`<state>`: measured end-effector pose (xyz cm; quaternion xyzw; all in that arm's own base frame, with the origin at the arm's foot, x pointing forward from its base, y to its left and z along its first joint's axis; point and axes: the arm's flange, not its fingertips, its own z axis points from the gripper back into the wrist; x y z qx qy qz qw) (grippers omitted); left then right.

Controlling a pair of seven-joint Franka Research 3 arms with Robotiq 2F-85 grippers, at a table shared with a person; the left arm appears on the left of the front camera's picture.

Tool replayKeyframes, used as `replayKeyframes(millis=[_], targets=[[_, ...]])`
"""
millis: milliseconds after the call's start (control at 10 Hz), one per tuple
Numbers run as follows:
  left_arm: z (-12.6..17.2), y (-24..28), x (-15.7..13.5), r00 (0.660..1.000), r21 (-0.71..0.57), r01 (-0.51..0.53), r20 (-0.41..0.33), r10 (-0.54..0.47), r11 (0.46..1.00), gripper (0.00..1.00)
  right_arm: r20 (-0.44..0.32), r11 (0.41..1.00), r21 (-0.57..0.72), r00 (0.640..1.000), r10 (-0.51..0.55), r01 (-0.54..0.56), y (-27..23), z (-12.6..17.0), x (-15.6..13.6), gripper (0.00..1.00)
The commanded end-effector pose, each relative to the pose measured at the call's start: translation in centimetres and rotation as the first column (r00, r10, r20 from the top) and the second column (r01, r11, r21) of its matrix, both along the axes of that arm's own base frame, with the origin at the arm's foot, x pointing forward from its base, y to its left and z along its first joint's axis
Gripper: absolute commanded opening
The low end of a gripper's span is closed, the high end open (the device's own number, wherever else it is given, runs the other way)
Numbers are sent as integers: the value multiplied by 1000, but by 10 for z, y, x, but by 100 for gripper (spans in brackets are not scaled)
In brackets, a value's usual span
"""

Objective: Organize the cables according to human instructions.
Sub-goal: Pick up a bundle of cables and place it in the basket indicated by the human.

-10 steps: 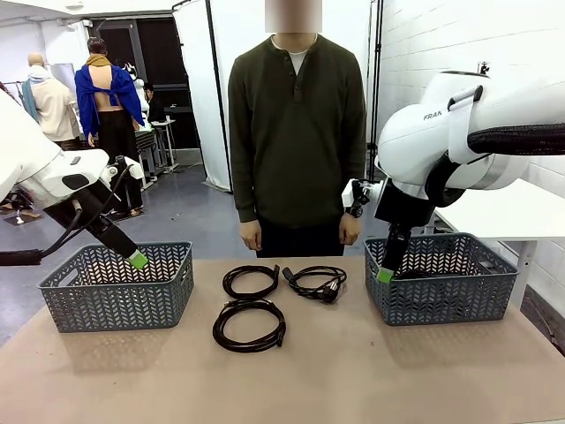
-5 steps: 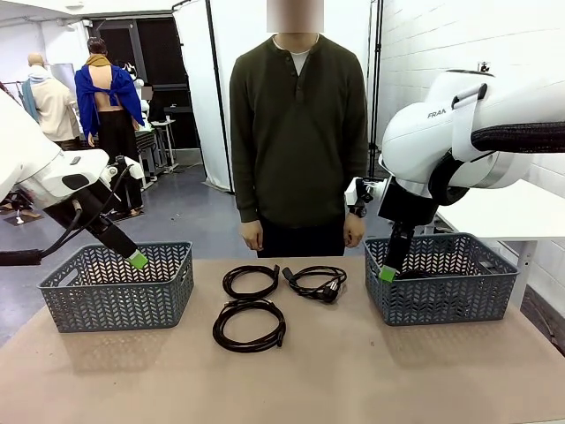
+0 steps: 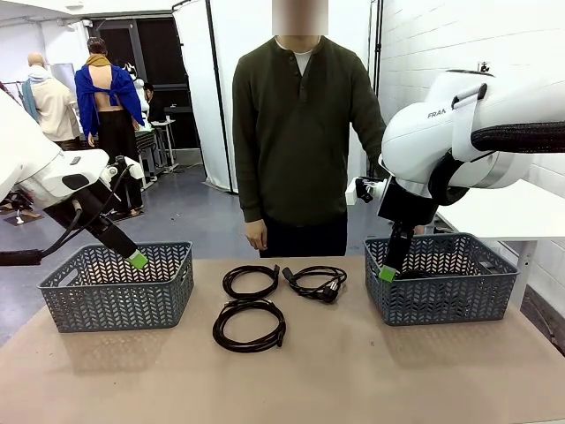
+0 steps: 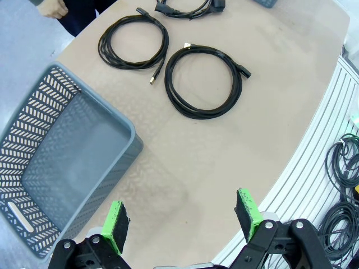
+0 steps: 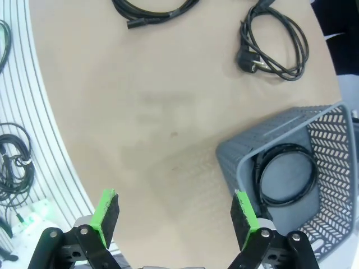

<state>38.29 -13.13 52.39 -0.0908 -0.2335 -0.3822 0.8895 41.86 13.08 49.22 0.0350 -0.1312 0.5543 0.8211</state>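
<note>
Three cables lie in the middle of the table: one coil (image 3: pixel 250 282) at the back left, one with a chunky plug (image 3: pixel 315 283) to its right, and a larger coil (image 3: pixel 249 325) in front. The left wrist view shows the same coils (image 4: pixel 133 42) (image 4: pixel 205 81), with the plug cable (image 4: pixel 188 7) at the top edge. A further coil (image 5: pixel 286 174) lies inside the right basket (image 5: pixel 235 151). My left gripper (image 3: pixel 135 259) (image 4: pixel 181 217) hangs open over the left basket (image 3: pixel 115 284). My right gripper (image 3: pixel 386 273) (image 5: pixel 175 212) hangs open at the right basket's (image 3: pixel 441 278) near-left corner. The human (image 3: pixel 300 132) stands behind the table.
The left basket (image 4: pixel 33 129) has nothing inside. The plug cable (image 5: pixel 275 42) lies just left of the right basket, with another coil (image 5: pixel 151 8) farther off. Bare tabletop (image 3: pixel 291 380) stretches in front of the cables. Loose cords (image 4: pixel 342 168) lie on the floor below the table edge.
The human has shifted slightly to picture right, and the arm on that side has lifted, its hand now behind my right arm. Both grippers stay open and almost still.
</note>
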Motion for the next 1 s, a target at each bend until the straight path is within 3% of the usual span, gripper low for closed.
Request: replayKeyframes(millis=[0,900], targets=[[-1,2,0,1000,-16,12,5,-12,1000,100,3,1000,-5,1000,-2,2,1,1,1,100],[-1,2,0,1000,-16,12,5,-12,1000,100,3,1000,-5,1000,-2,2,1,1,1,100]])
